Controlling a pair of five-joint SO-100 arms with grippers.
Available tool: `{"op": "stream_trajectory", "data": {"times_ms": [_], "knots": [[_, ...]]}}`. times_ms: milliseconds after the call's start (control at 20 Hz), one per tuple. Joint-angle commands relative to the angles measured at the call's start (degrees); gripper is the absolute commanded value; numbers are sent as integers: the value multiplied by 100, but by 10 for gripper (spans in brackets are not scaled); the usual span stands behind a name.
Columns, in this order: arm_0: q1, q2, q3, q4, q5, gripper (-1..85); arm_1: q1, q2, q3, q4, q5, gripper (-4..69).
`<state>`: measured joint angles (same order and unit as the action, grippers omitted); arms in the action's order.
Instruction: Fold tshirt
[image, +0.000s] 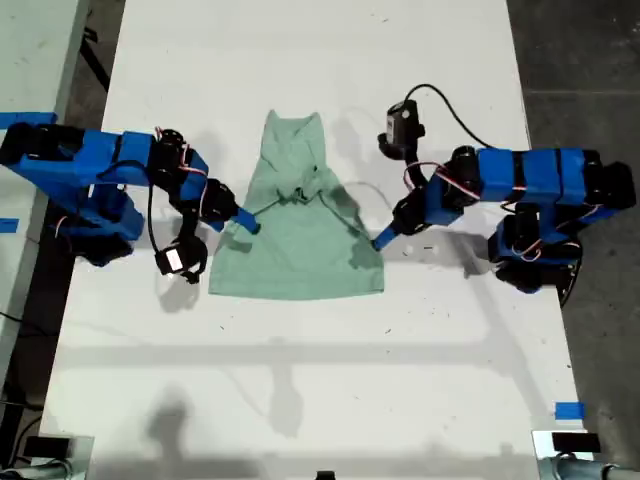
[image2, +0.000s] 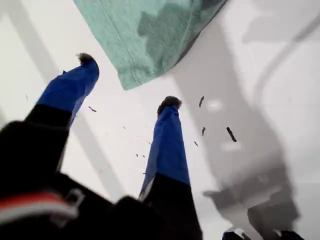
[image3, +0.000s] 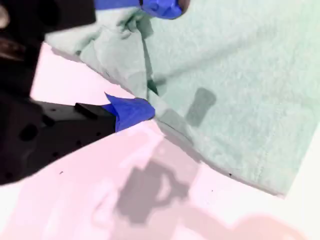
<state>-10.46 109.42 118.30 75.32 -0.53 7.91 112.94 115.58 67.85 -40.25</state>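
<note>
Lying near the middle of a white table (image: 320, 400), the tshirt (image: 300, 240) was a pale mint-green cloth partly folded into a narrow shape, bunched and wrinkled around its middle and spread wider at the end nearer the exterior view's bottom. My second gripper (image3: 145, 60) reached it from the exterior view's left, at the cloth's edge near its bunched middle; its blue fingers (image3: 131, 111) stood apart with a gathered fold of the cloth between them, one finger under the hem and the other above it. That fold was not pinched. My first gripper (image2: 127, 82) came in from the exterior view's right, its tip just beside the tshirt's lower corner. Its two blue fingers (image2: 167, 145) were spread wide, with only bare table between them, and the cloth's corner lay just beyond their tips. Blue tape (image: 568, 410) marked the table near the exterior view's lower right.
</note>
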Motion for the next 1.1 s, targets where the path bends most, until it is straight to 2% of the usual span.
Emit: {"op": "stream_trajectory", "data": {"times_ms": [0,200,550,650,700,800,950,1050], "knots": [[369,88,44,-396,-272,278,-149,-325,290,-870,193,270],[343,9,44,-457,-281,275,-141,-984,554,-1582,360,243],[281,-62,167,-536,-237,275,44,-1811,343,-2004,325,173],[246,-62,229,-545,-229,275,88,-2399,-26,-1881,325,110],[229,-62,237,-545,-211,275,88,-2689,-396,-1608,255,75],[185,-62,246,-545,-158,275,88,-3208,-1046,-1143,105,54],[105,-62,255,-545,-88,274,35,-3322,-1257,-1028,53,32],[97,-62,272,-545,-79,274,18,-3261,-1477,-598,79,27]]}}
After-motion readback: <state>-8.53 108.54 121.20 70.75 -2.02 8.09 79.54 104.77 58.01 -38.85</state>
